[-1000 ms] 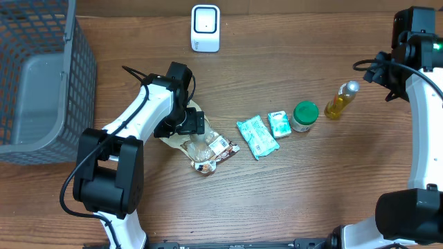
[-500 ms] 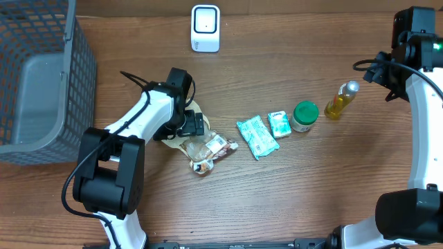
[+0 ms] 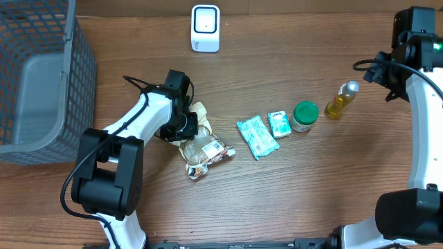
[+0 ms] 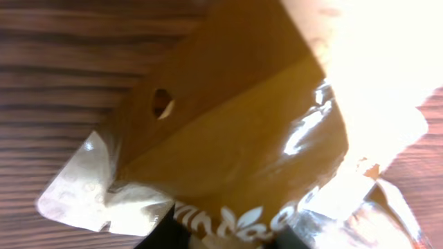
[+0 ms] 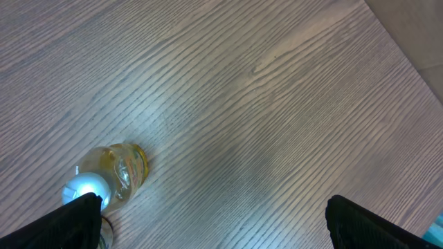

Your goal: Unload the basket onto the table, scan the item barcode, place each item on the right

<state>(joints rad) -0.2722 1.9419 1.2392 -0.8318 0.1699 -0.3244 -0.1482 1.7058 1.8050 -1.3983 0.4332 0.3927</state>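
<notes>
A: Pouch first — where do we have it?

B: We see the snack pouch on the table, left of centre, lying at a slant. The left gripper sits on its far end, and we read the jaws as drawn in narrow on the film there. A white label shows on the near part, too small for us to read.

A: Does the left wrist view help us?

B: Only a little. The pouch's brown header with its hang hole fills nearly everything, so the fingers are mostly hidden from us.

A: And the scanner?

B: We find the scanner at the far edge of the table, well apart from the pouch, its pale face toward the overhead camera.

A: What of our other arm?

B: The right gripper hangs over bare wood at the right side, fingers spread wide, holding nothing. The yellow bottle shows at the lower left of its wrist view, apart from both fingers.

A: Anything else we should note?

B: A row runs to the right of the pouch: the larger teal packet, the smaller teal packet, the green-lidded jar just beside it, then the bottle. The grey basket stands at the far left — none of these touches either gripper.
</notes>
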